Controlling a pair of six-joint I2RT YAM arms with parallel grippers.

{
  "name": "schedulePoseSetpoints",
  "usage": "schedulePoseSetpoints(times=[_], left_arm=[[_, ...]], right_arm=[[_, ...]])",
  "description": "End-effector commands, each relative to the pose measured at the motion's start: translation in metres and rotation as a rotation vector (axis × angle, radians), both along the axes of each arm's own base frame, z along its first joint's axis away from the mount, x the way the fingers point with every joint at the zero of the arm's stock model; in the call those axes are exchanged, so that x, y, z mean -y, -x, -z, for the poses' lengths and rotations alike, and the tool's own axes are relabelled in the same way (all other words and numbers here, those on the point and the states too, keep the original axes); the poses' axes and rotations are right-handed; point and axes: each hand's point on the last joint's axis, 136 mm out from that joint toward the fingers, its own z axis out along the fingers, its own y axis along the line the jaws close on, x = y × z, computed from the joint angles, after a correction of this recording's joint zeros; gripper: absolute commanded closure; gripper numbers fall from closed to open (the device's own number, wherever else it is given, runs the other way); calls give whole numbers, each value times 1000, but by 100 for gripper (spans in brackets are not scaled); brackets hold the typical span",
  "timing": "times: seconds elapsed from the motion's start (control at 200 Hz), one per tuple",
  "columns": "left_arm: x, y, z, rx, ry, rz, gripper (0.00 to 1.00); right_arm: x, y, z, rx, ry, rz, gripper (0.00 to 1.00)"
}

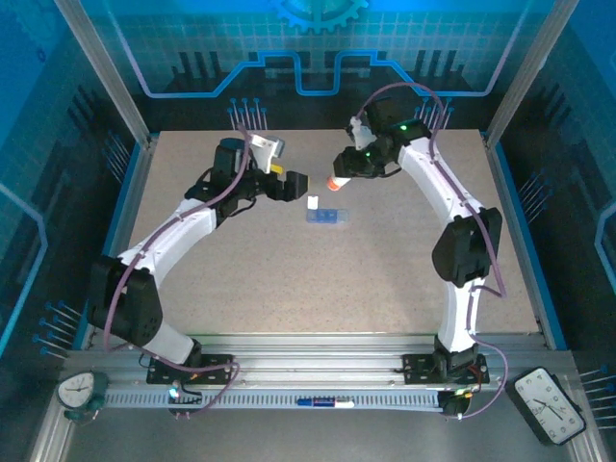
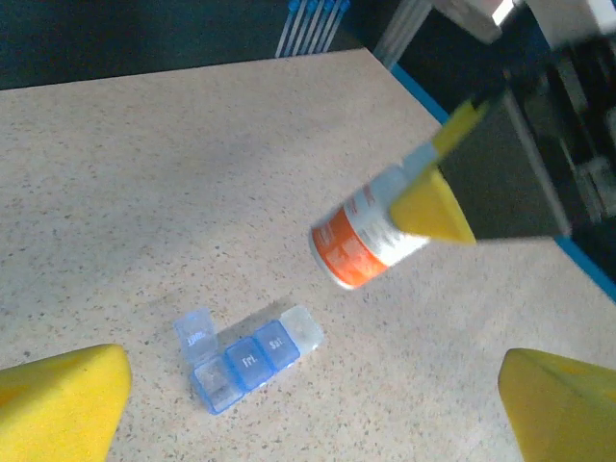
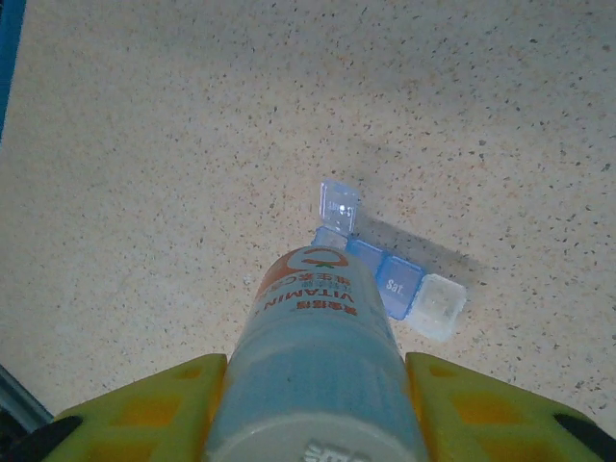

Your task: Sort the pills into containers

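Beyond the arm bases, the translucent blue pill box [image 1: 327, 215] lies flat near the middle of the speckled desk [image 1: 241, 289]. Its end lid [image 3: 339, 204] stands open, and the lids marked Fri and Sat are closed. A pale piece [image 2: 302, 327] touches the Sat end; cap or compartment, I cannot tell. Just past the box, the left tool [image 1: 294, 185] hovers spread and empty. The right tool [image 1: 345, 175] pinches an orange vitamin bottle [image 1: 337, 182], tilted down toward the box; whether the bottle is capped is unclear
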Motion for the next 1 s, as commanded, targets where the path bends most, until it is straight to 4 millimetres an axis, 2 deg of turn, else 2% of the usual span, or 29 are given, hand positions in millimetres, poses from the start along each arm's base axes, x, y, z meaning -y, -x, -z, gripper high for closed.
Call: schedulePoseSetpoints(times=[0.0,0.23,0.375,0.55,0.996], left_arm=[[16,12,18,25,-87,93,1],[43,31,48,56,-216,215,1],[47,33,60,104,-295,235,2],[45,26,63,144,-315,207,8],[47,20,68,189,-348,223,9]], right_arm=[[-1,9,-32,8,-96,-20,60],[-7,16,-35,-37,-197,-72,60],[-11,25,-35,-69,-244,-118,60],[-14,37,-35,-99,-277,-142,60],[-34,68,-42,-140,-350,-240,61]])
